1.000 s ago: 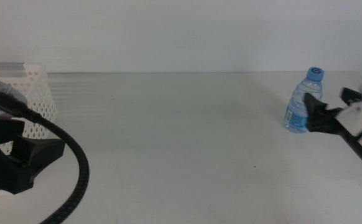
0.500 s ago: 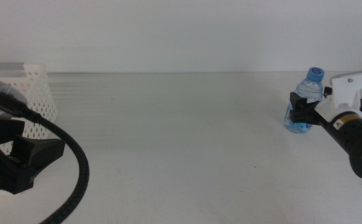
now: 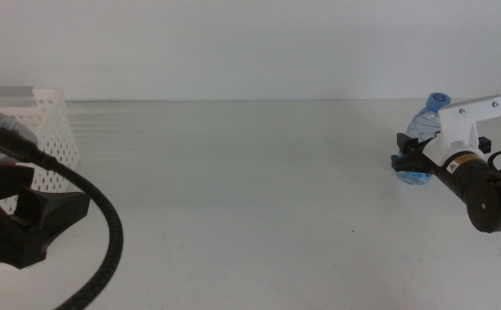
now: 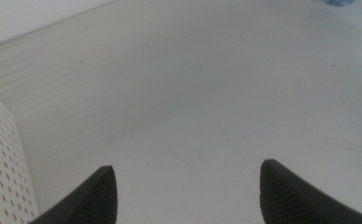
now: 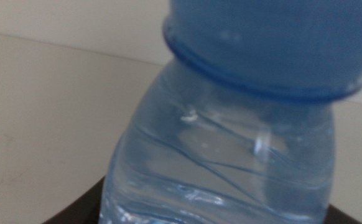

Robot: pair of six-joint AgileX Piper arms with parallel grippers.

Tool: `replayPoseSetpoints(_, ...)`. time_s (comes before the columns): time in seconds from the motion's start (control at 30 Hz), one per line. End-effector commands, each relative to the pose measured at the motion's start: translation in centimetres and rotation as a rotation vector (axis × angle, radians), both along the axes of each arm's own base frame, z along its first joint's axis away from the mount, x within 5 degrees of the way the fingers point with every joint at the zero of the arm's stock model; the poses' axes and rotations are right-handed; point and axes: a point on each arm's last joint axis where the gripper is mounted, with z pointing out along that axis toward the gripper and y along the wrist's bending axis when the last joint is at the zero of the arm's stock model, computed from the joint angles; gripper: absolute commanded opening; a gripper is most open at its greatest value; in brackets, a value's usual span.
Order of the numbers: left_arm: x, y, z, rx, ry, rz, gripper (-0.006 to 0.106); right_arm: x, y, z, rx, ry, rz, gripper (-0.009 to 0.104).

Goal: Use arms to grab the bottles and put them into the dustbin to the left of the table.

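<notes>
Middle view puts the white perforated dustbin at the left edge of the frame; its inside is hidden from this angle. My left gripper waits in the lower left corner, its thick black cable looping toward the bottom edge. At the right edge stands the clear water bottle with its blue cap, upright on the off-white table, and my right gripper sits around its lower body.

Left wrist view shows my left fingers spread wide over bare tabletop, the dustbin's dotted wall beside them. Right wrist view is filled by the bottle; whether those fingers squeeze it, I cannot tell.

Compared with half a second ago, my right arm has pushed further in and now covers more of the bottle.
</notes>
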Motion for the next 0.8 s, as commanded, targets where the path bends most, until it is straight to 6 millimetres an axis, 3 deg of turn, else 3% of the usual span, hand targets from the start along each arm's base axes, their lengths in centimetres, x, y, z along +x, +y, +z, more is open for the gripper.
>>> replayPoseSetpoints(0.0, 0.2, -0.1, 1.3, -0.04, -0.075, 0.017, 0.07, 0.4, 0.0, 3.8, 0.001, -0.126, 0.007, 0.0)
replayPoseSetpoints(0.23, 0.2, -0.1, 1.3, -0.04, -0.075, 0.017, 0.07, -1.1, 3.6, 10.2, 0.026, -0.261, 0.127, 0.0)
replayPoseSetpoints(0.4, 0.2, -0.1, 1.3, -0.04, -0.075, 0.017, 0.07, -1.4, 8.3, 14.3, 0.012, -0.241, 0.297, 0.0)
replayPoseSetpoints(0.63, 0.2, -0.1, 1.3, -0.04, -0.075, 0.017, 0.07, -1.4, 14.2, 17.5, 0.109, -0.273, 0.475, 0.0)
replayPoseSetpoints(0.77, 0.2, -0.1, 1.3, -0.04, -0.075, 0.017, 0.07, -1.2, 17.8, 17.1, 0.147, -0.263, 0.564, 0.0)
